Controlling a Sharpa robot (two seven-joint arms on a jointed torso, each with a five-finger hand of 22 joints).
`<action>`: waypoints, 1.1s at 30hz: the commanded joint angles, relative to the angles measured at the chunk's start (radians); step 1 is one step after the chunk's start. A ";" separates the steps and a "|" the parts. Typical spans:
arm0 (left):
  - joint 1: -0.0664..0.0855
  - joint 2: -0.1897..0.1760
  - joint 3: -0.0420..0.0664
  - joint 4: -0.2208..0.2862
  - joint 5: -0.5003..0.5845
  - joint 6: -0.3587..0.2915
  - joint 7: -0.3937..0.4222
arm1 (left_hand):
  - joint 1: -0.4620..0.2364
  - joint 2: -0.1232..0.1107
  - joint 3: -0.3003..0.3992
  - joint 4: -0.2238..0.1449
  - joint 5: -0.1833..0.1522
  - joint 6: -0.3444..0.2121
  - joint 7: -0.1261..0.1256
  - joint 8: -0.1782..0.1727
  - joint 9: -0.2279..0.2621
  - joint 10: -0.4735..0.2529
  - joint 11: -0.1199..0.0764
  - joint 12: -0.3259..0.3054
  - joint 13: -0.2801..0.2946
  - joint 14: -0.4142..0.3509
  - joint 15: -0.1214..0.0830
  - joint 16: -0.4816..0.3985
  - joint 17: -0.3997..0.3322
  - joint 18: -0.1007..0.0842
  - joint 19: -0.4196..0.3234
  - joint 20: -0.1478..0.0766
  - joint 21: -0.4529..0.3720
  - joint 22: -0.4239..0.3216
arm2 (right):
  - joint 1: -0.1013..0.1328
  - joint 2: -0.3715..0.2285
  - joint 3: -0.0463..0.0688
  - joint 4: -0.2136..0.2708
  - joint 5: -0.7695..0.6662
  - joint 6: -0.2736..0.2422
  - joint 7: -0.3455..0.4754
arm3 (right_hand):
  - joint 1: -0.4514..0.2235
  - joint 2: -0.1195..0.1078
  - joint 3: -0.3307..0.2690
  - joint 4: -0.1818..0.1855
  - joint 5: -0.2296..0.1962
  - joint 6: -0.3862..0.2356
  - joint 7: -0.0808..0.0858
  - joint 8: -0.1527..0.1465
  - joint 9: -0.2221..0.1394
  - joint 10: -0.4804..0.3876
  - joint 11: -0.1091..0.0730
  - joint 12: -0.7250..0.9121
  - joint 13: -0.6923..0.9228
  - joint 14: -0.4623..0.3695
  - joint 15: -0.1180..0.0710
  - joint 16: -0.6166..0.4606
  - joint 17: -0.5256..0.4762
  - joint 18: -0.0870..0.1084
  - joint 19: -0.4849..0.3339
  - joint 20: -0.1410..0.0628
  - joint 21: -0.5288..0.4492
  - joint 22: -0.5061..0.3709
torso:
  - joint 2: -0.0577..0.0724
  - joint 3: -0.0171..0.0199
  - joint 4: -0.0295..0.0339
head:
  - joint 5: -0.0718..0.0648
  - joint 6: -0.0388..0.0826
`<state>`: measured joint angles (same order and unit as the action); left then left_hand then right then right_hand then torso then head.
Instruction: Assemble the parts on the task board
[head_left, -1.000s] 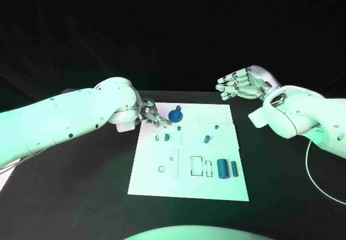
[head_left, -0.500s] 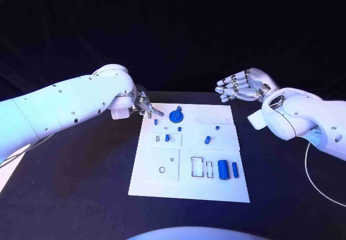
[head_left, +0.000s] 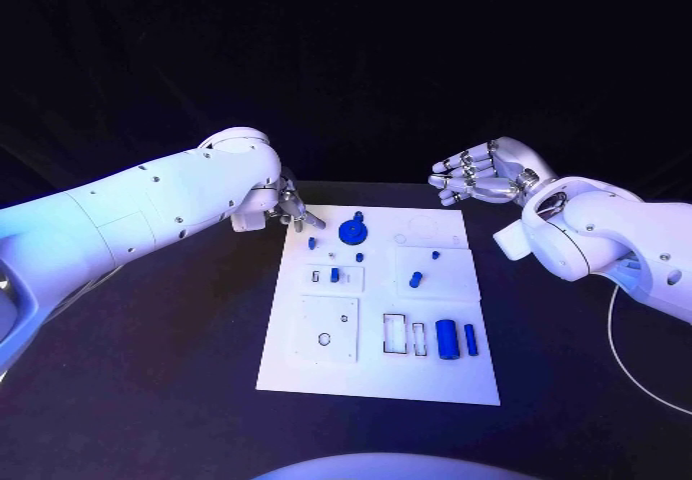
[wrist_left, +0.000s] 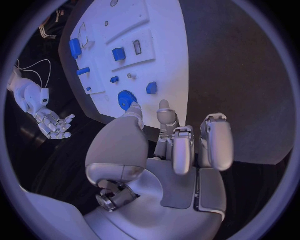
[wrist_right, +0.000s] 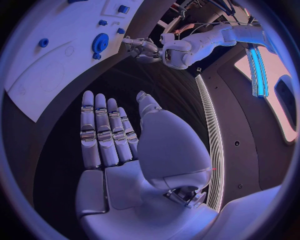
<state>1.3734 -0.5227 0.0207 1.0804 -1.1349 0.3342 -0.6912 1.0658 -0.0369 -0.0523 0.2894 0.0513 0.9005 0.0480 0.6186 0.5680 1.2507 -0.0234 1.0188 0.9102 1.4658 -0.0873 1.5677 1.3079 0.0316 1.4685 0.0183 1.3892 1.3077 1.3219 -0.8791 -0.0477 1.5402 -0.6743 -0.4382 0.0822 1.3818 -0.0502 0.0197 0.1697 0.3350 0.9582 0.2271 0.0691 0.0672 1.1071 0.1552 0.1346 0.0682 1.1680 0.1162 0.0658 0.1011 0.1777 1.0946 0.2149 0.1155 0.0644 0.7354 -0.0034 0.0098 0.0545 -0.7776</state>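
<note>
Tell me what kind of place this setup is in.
Probably a robotics lab bench: a black table against dark backdrop, a flat white task board carrying small blue plastic parts, and a silver robot hand on each side.

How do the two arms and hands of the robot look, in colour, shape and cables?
Both arms are smooth, rounded white shells with small dark dots on them. The left hand and the right hand are silver-grey with jointed, segmented fingers and pale pads. A thin white cable hangs in a loop beside the right arm.
</note>
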 joint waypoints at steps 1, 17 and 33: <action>-0.001 0.014 -0.001 -0.022 -0.021 0.035 0.021 | 0.011 0.006 -0.007 0.000 -0.003 0.008 0.001 -0.002 -0.002 0.008 0.001 0.005 0.003 0.105 0.003 0.003 0.263 0.014 0.040 0.005 0.004 0.110 | -0.001 0.003 0.000 -0.001 -0.002 0.015 0.004 | -0.007 0.000 0.001 -0.005 0.004 -0.008 -0.002 -0.004 -0.001 0.000 0.005 -0.007 -0.002 -0.004 0.000 -0.004 -0.001 0.007 -0.002 0.007 -0.006 0.000 | 0.001 -0.0010 -0.0001 | 0.000 -0.001; -0.008 0.047 -0.009 -0.053 0.030 0.078 0.041 | 0.034 0.025 -0.023 -0.001 -0.003 0.027 -0.006 0.004 -0.005 0.027 -0.004 0.030 0.027 0.105 -0.001 0.003 0.263 0.008 0.051 0.001 0.031 0.134 | -0.002 0.008 0.000 -0.003 -0.013 0.014 0.004 | -0.006 0.003 0.002 -0.008 0.006 -0.007 -0.002 -0.003 -0.001 0.000 0.005 -0.007 -0.003 -0.004 0.000 -0.003 -0.004 0.007 -0.001 0.007 -0.008 0.000 | -0.001 0.0012 0.0009 | -0.006 -0.008; -0.009 0.056 -0.011 -0.065 0.034 0.113 0.022 | 0.076 0.046 -0.027 -0.008 -0.002 0.030 -0.007 0.006 -0.007 0.027 -0.006 0.029 0.024 0.105 -0.003 0.003 0.263 0.007 0.052 -0.001 0.034 0.138 | -0.003 0.010 0.000 -0.006 -0.033 0.015 0.004 | -0.006 0.003 0.002 -0.008 0.006 -0.007 -0.002 -0.003 -0.001 0.000 0.005 -0.007 -0.003 -0.004 0.000 -0.003 -0.005 0.007 -0.001 0.007 -0.009 0.000 | -0.001 0.0014 0.0010 | -0.002 -0.012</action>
<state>1.3645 -0.4692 0.0097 1.0153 -1.1091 0.4176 -0.6686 1.1303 0.0091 -0.0745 0.2811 0.0513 0.9216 0.0405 0.6186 0.5618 1.2704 -0.0287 1.0455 0.9352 1.4658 -0.0874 1.5677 1.3076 0.0316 1.4685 0.0182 1.4180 1.3074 1.3198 -0.8703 -0.0478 1.5349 -0.6920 -0.4361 0.0820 1.3818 -0.0502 0.0225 0.1669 0.3350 0.9595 0.2258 0.0691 0.0673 1.1071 0.1552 0.1306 0.0664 1.1682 0.1162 0.0659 0.0973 0.1777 1.0946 0.2149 0.1114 0.0644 0.7341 -0.0018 0.0107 0.0518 -0.7893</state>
